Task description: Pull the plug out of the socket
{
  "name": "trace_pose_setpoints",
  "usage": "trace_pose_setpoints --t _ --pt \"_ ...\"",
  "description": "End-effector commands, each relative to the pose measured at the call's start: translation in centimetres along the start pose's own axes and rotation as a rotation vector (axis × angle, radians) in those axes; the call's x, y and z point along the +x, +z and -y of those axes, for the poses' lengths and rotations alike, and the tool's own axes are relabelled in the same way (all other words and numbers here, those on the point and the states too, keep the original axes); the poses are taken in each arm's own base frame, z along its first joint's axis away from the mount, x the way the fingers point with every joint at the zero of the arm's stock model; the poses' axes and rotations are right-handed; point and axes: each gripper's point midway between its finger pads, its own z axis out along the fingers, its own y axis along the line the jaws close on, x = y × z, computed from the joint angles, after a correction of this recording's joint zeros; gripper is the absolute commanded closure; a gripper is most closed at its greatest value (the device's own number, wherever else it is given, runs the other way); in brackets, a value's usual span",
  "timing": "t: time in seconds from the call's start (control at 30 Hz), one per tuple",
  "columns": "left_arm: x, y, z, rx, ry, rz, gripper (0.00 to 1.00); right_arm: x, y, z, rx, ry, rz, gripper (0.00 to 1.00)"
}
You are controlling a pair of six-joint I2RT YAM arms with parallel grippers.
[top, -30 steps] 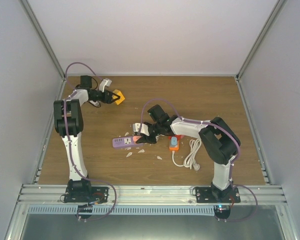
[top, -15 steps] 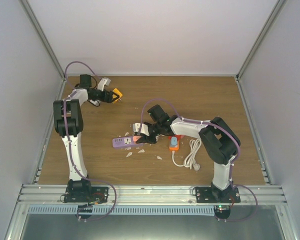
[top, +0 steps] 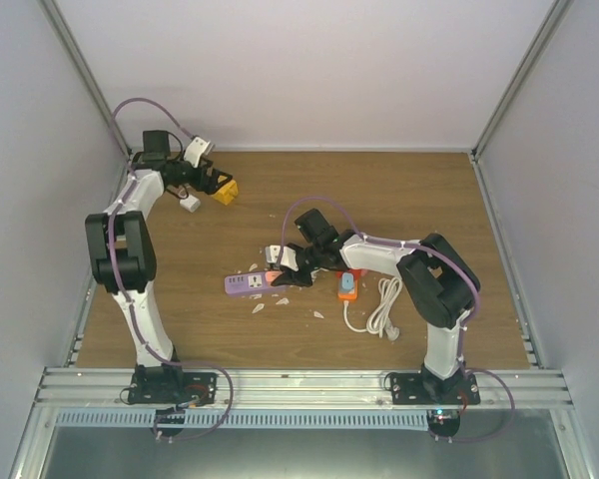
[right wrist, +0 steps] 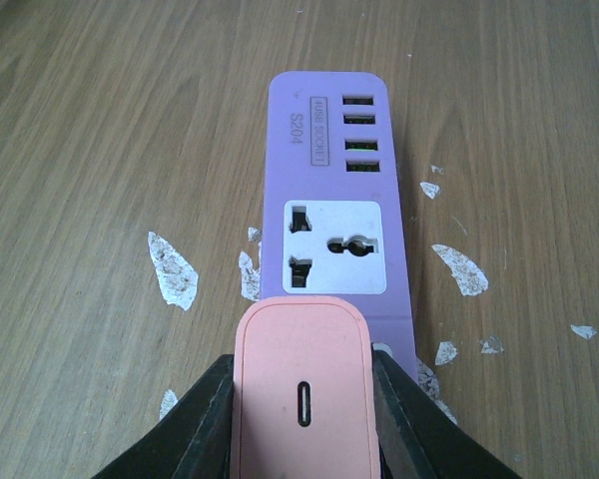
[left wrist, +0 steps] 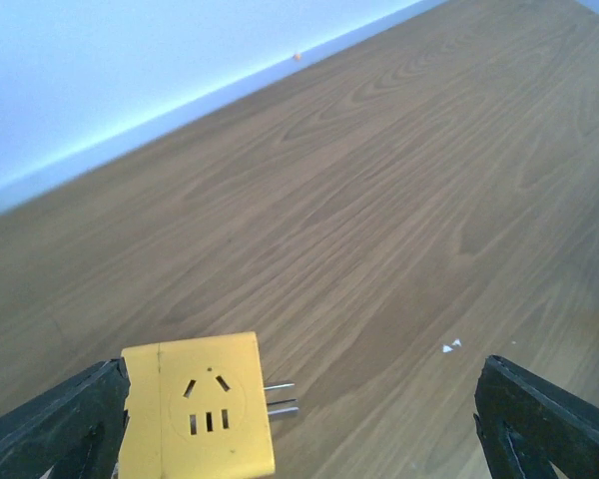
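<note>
A purple power strip (top: 250, 285) lies on the wooden table, also in the right wrist view (right wrist: 339, 200). A pink plug (right wrist: 301, 399) stands in its near end, also seen from above (top: 273, 278). My right gripper (top: 283, 269) is shut on the pink plug, one finger on each side of it (right wrist: 301, 419). My left gripper (top: 215, 185) is at the far left of the table with its jaws wide apart (left wrist: 299, 419). A yellow adapter (left wrist: 198, 407) with bare prongs lies on the table below it.
An orange socket block (top: 347, 286) with a coiled white cable (top: 384, 309) lies right of the strip. A small white plug (top: 190, 203) lies near the left gripper. White paper scraps (right wrist: 172, 267) are scattered round the strip. Walls close the table on three sides.
</note>
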Motion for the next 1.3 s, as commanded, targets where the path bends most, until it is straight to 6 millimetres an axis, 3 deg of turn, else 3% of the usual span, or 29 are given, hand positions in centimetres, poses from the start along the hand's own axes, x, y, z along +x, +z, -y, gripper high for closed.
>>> trace_pose_setpoints --t 0.0,0.4,0.57,0.8,1.03,1.27 --pt "0.7 -2.7 3.0 0.011 0.149 -0.027 0.06 4.8 1.8 -1.3 -0.021 0.072 -0.149 0.96" --pt "7.2 -8.2 13.7 0.158 0.411 -0.079 0.06 4.2 1.6 -1.2 -0.013 0.070 -0.129 0.96" --pt "10.8 -9.2 17.8 0.216 0.511 -0.081 0.07 4.1 1.5 -1.2 -0.011 0.070 -0.123 0.95" --pt "16.8 -7.3 20.9 0.267 0.560 -0.191 0.09 3.8 1.4 -1.2 -0.008 0.068 -0.117 0.95" --pt "18.1 -5.6 23.1 0.320 0.602 -0.217 0.10 3.6 1.4 -1.3 -0.016 0.070 -0.108 0.95" --pt "19.0 -4.2 23.2 0.324 0.603 -0.232 0.18 3.5 1.4 -1.4 -0.022 0.073 -0.099 0.95"
